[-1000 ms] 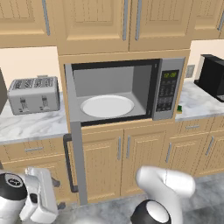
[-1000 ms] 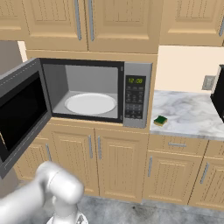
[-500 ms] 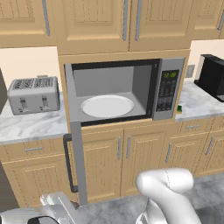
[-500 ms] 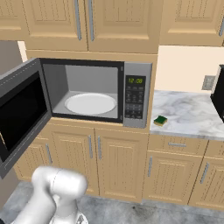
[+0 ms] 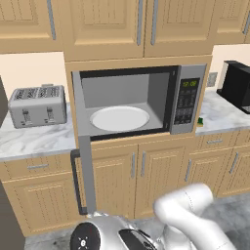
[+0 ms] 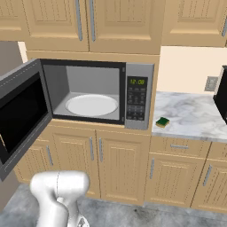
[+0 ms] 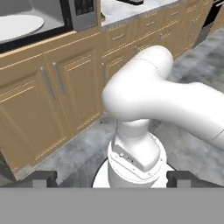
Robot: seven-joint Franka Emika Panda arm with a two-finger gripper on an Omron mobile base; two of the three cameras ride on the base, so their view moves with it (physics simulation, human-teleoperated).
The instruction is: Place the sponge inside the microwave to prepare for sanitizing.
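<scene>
Hand [image 7: 112, 178] low near the floor, fingers [image 7: 43, 178] spread wide apart, released, nothing between them; it looks back across the grey floor [image 7: 83, 153] toward the lower cabinet doors [image 7: 52, 100].

Microwave [image 6: 139, 95] built in under the upper cabinets, door [image 6: 20, 115] swung fully open to the left. White round plate [image 6: 91, 105] lies bare on the cavity floor. Keypad with green digits at the right of the cavity.

Sponge [image 6: 162, 122] lies flat on the marble desk [image 6: 195, 119], just right of the microwave, near the front edge, apart from the hand. In the left base view only a green sliver shows at the microwave's right corner.

Silver toaster [image 5: 37, 106] on the desk left of the microwave. Black appliance [image 5: 237, 88] at far right.
</scene>
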